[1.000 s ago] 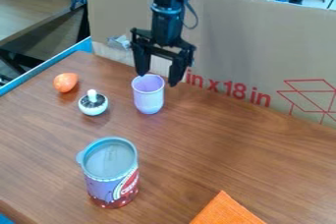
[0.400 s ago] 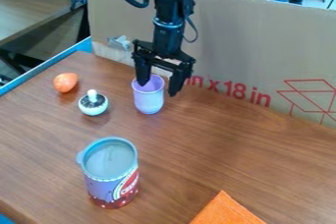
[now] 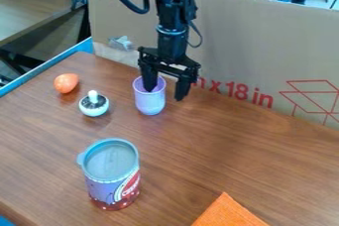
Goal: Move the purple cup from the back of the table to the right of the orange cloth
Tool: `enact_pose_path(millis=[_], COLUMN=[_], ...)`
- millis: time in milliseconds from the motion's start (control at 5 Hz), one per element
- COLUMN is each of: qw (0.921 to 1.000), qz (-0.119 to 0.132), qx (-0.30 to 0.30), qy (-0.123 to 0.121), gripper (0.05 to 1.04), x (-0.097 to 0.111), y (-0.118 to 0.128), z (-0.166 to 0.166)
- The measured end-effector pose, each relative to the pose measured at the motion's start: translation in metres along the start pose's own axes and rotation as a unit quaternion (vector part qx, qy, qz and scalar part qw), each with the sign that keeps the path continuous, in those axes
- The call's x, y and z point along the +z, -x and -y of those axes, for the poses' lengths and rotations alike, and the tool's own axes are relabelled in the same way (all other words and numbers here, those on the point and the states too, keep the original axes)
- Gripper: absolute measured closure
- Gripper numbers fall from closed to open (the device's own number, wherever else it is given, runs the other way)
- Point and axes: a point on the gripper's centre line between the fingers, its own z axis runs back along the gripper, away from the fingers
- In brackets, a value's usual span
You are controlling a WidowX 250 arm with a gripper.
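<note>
The black gripper (image 3: 167, 95) hangs down over the back of the wooden table with its two fingers spread apart. Its left finger dips into the mouth of a purple cup (image 3: 150, 102), and the right finger is outside, beyond the cup's right rim. The cup stands upright. To its left are a small white and dark round object with a white knob (image 3: 94, 105) and an orange egg-shaped object (image 3: 65, 83). Nearer the front, a large can with a grey lid (image 3: 114, 175) stands upright.
An orange cloth (image 3: 228, 212) lies at the front edge of the view. Behind the gripper a tall cardboard sheet (image 3: 265, 46) walls off the table's back. A blue edge (image 3: 46, 66) runs along the table's left side.
The gripper has come down and slightly right, its left finger now inside the cup's mouth. The cup and the other objects have stayed where they were.
</note>
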Motion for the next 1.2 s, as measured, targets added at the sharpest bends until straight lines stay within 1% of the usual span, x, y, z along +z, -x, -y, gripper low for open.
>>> enact_pose_path(millis=[200, 400, 600, 800, 1000, 1200], qw=[1.0000, 1.0000, 0.9998, 0.9996, 0.9997, 0.9963], qz=[-0.005, -0.005, -0.018, -0.028, -0.017, -0.014], qx=[-0.001, 0.002, 0.005, 0.001, -0.019, -0.085], qy=[-0.001, -0.001, -0.003, -0.004, 0.006, 0.002], gripper=[0.133, 0.415, 0.713, 0.916, 0.985, 0.986], x=[-0.009, -0.009, -0.013, -0.010, 0.019, 0.042], y=[-0.001, -0.001, 0.005, 0.011, 0.016, 0.022], z=[0.000, 0.001, 0.000, 0.001, 0.016, 0.069])
